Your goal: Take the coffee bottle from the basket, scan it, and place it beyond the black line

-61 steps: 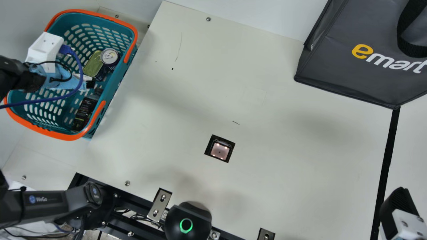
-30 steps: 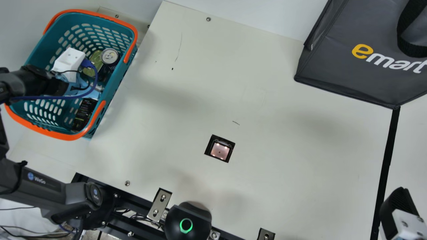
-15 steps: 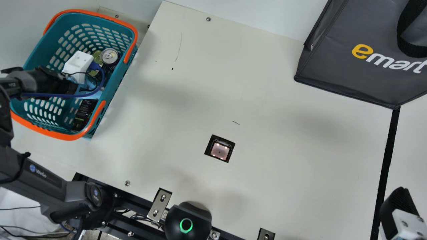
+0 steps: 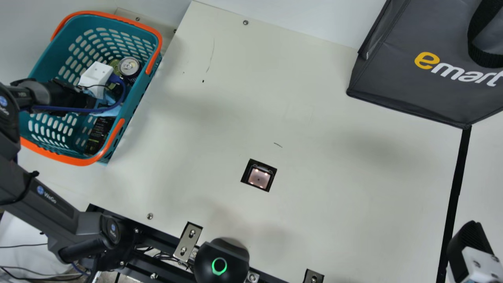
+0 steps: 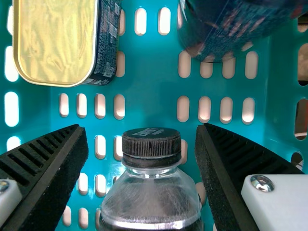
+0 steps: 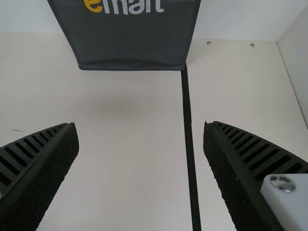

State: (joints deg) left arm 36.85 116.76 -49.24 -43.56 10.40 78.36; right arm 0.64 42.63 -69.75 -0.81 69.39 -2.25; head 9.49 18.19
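Black-capped coffee bottle (image 5: 151, 197) — in basket (image 4: 70, 159) — framed by spread left pincer (image 4: 96, 76)

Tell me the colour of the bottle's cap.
Black; the cap shows best in the left wrist view.

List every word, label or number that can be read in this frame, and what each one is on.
"emart", yellow and white, on the dark grey fabric bag.
"WeGo", more than once, on the black-grey left arm.
Too small or unclear to read: the dark label of the clear plastic bottle, the lettering on its black ribbed cap, and the side print on the gold-topped rectangular tin and dark blue can.
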